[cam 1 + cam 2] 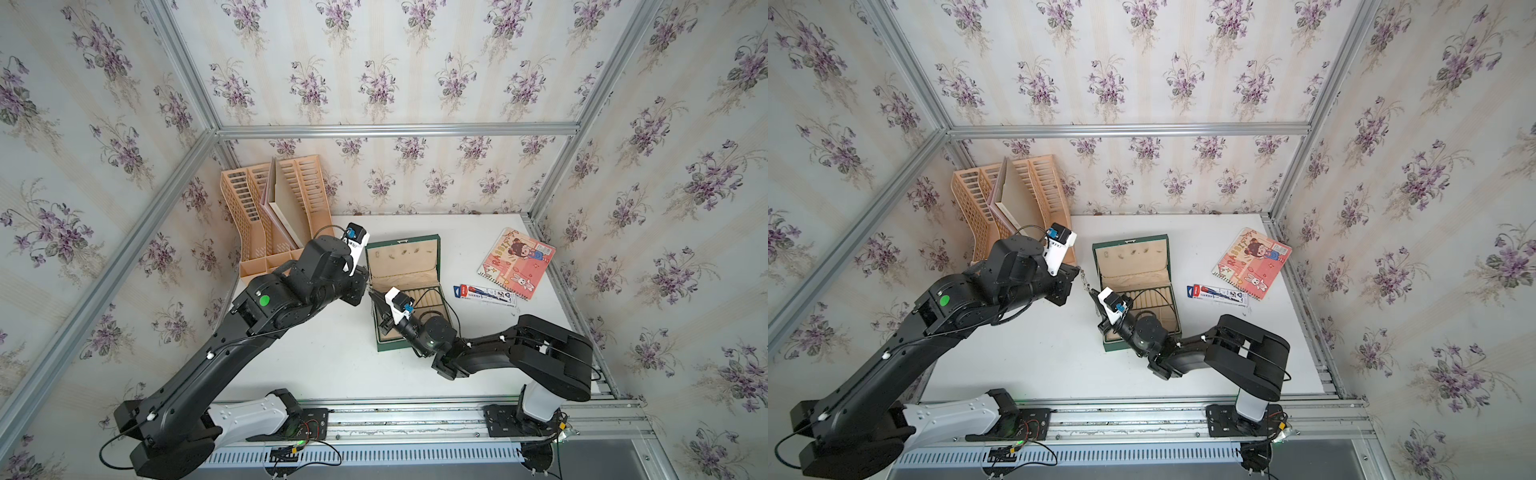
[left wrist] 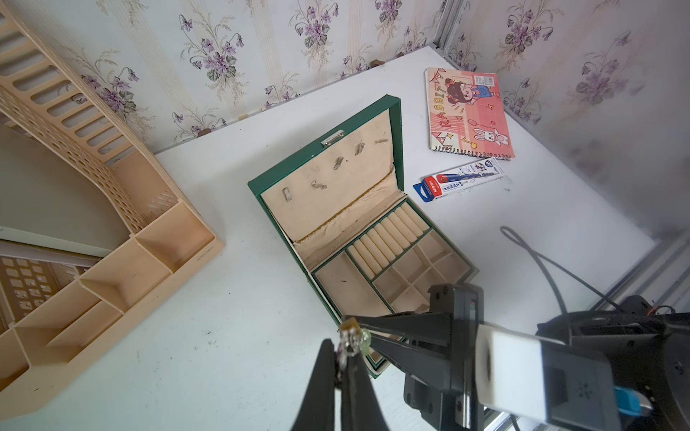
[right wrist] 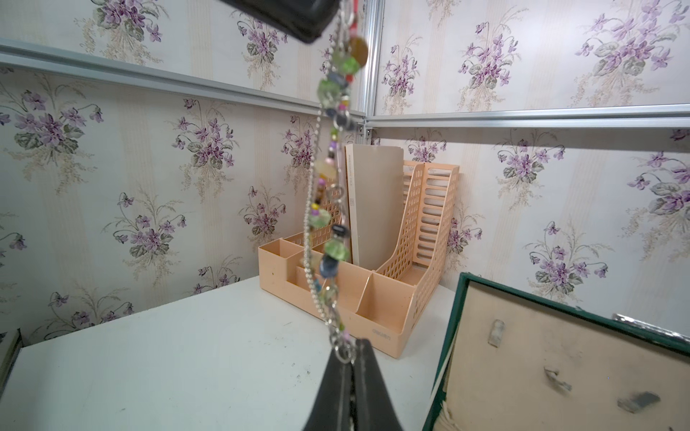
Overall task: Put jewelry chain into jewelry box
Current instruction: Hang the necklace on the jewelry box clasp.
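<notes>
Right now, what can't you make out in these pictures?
jewelry chain: links too small in both top views.
jewelry box: near compartments hidden under right arm in both top views.
Chain's upper end: cut off at right wrist view's top edge, beside left gripper.

Peach organizer (image 1: 243, 199), notebook (image 1: 517, 264) and pen pack (image 1: 484, 294) rest on table (image 1: 332, 357).
</notes>
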{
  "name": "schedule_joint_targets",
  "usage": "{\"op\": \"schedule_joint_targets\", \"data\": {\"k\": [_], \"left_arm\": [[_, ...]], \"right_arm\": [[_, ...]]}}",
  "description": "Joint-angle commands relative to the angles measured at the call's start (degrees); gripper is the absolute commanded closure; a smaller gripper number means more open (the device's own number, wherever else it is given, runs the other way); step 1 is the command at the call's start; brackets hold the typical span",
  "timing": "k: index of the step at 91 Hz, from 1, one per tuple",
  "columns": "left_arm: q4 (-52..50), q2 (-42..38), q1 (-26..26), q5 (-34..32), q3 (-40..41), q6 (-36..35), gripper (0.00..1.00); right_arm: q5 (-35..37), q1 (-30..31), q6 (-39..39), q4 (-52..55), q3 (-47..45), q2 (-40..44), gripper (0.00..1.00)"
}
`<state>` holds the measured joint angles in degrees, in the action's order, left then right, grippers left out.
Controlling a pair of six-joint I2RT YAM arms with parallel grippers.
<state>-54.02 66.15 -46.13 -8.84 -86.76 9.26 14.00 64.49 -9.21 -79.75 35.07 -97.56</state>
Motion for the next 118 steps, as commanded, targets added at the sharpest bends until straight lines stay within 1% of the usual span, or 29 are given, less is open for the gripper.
{"op": "schedule_joint_targets", "data": {"k": [1,14,19,25,39,49,63,86,98,118], "left_arm": [[1.91,-0.14,-0.01,-1.68,0.46,0.1,1.0],[5.1,-0.53,-0.01,-5.33,2.64,1.91,1.0],[7.61,-0.95,-0.01,-7.33,4.23,2.97,1.0],[11.86,-1.46,-0.01,-10.04,6.78,4.8,1.0],[23.2,-2.91,0.07,-16.37,13.96,8.87,1.0],[33.43,-3.31,0.07,-17.92,19.51,10.97,1.0],[45.84,-1.23,0.07,-19.04,25.52,12.92,1.0],[62.88,3.23,0.07,-24.32,33.22,14.22,1.0],[68.39,6.22,0.07,-25.39,35.02,13.86,1.0],[73.5,11.22,0.12,-26.0,34.3,12.33,1.0]], "right_arm": [[-0.62,-0.02,-0.19,-0.47,-1.41,1.89,1.0],[-0.91,-0.1,-0.39,3.74,-3.34,6.12,1.0],[-0.75,-0.27,-0.48,8.08,-3.7,8.05,1.0],[-0.09,-1.1,0.76,11.72,-3.91,10.06,1.0],[0.5,-5.5,5.78,20.79,-3.25,14.85,1.0],[0.6,-7.99,7.77,27.42,-0.84,15.55,1.0],[-0.09,-11.8,9.72,33.72,3.91,13.59,1.0],[-2.81,-16.87,10.42,37.01,10.37,7.92,1.0],[-4.74,-19.04,10.81,37.34,13.11,4.89,1.0],[-7.04,-21.8,10.93,36.41,15.99,1.24,1.0]]}}
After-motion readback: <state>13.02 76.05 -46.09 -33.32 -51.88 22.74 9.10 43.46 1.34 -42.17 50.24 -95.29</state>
